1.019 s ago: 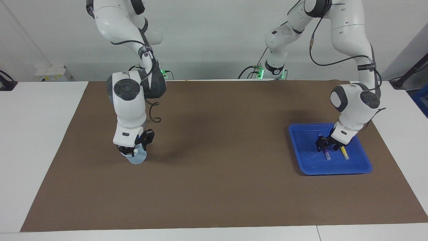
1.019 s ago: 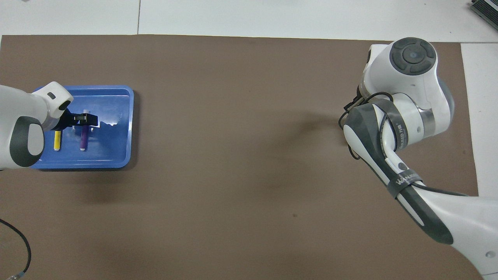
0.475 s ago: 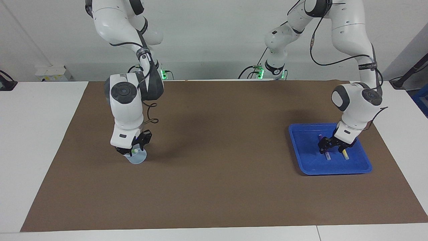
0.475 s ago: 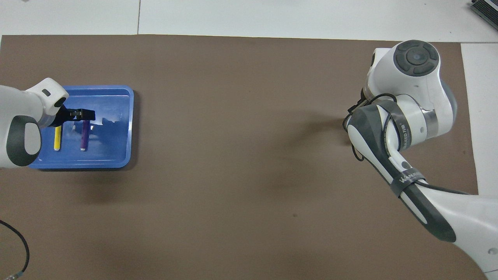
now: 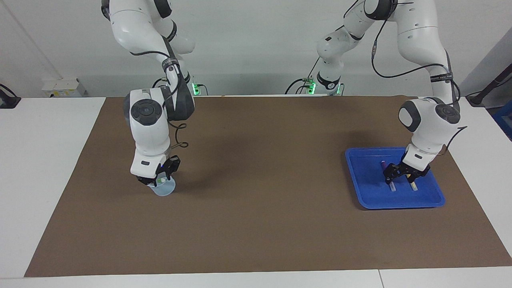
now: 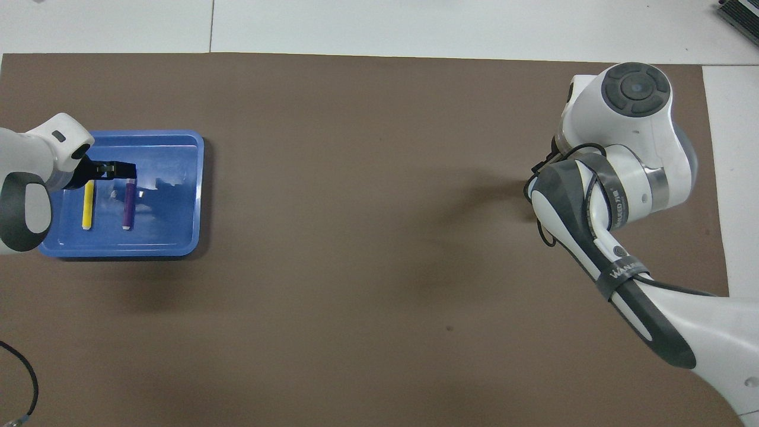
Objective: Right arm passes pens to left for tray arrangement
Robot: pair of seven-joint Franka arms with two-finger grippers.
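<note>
The left gripper (image 5: 405, 174) hangs over the tray (image 5: 362, 188), fingers wide and empty; yellow pen (image 6: 87, 205) and purple pen (image 6: 128, 206) lie inside. The right gripper (image 5: 157, 182) sits in the cup (image 5: 165, 189), fingers half open, not yet closed on a pale-capped pen (image 5: 162, 181). I'd close on the pen and lift it straight up, clear of the rim.

Shallow square blue plastic tray (image 5: 360, 188): on brown mat (image 5: 256, 224), toward the left arm's end of the desk. Slim yellow marker pen (image 6: 87, 206) and slim purple marker pen (image 6: 128, 206): in tray, side by side, under left hand (image 5: 404, 173). Small clear plastic cup (image 5: 165, 189): on mat, under right hand (image 5: 154, 182).
</note>
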